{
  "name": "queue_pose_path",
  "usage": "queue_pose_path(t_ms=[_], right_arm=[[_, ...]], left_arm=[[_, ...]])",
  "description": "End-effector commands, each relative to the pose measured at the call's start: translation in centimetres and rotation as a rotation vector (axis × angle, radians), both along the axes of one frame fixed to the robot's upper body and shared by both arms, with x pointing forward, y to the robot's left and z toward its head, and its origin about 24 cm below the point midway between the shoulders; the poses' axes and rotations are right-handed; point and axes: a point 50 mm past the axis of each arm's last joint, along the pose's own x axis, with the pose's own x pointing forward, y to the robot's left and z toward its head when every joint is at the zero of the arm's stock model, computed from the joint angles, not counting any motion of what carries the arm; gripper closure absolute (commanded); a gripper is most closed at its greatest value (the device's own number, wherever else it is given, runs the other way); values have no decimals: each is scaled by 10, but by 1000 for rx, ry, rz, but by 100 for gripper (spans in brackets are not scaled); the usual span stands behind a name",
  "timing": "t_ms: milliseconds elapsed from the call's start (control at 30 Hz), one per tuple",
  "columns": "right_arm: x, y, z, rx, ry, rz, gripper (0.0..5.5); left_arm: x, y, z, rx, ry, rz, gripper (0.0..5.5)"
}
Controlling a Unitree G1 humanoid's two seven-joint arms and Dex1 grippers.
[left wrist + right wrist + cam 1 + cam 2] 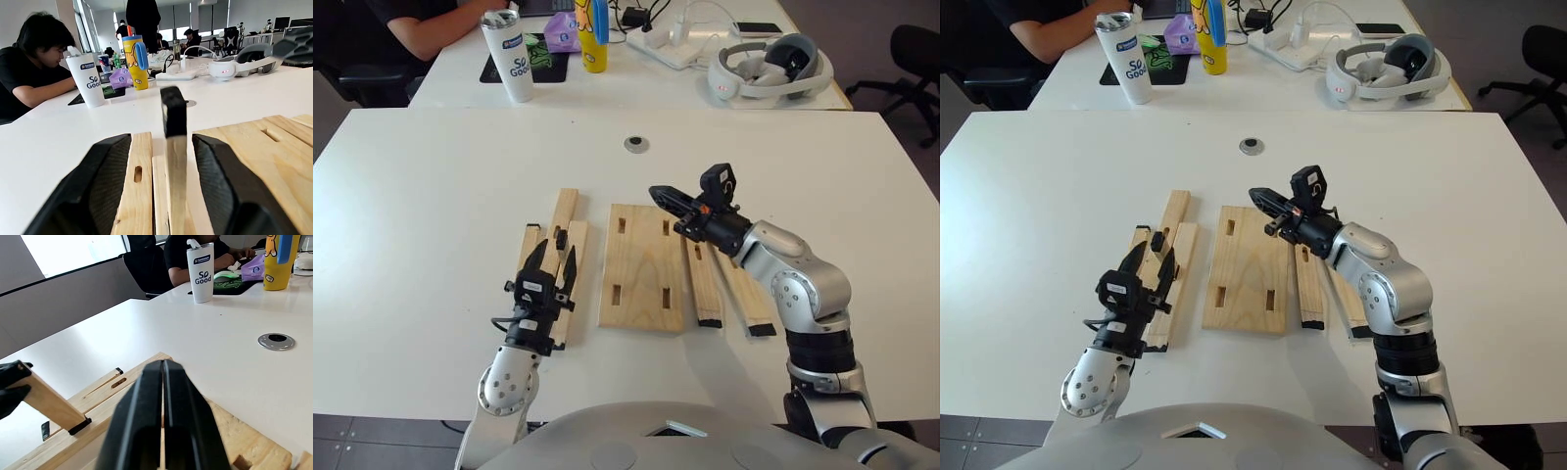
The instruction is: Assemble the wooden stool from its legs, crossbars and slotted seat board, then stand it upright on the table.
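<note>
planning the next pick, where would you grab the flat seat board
Probably the seat board by its near short edge, coming in low from the robot's side to pinch its thickness. It lies flat and thin, legs lie close along its right edge, and bare table fronts the near edge.
</note>
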Motion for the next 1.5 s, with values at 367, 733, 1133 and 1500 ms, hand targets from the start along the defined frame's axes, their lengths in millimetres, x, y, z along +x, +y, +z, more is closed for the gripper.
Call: queue_pose_path(t_ms=[367, 733, 1133, 1500], right_arm=[[-2, -3, -14, 29, -37, -178, 550], [-3, -3, -18, 47, -54, -249, 550], [-1, 1, -19, 33, -62, -220, 550], [1, 2, -18, 21, -64, -198, 550]], left_arm=[[73, -3, 80, -119, -15, -146, 384], [90, 2, 86, -117, 151, -175, 548], [82, -13, 70, -161, 158, -248, 548], [80, -14, 75, -61, 45, -257, 548]])
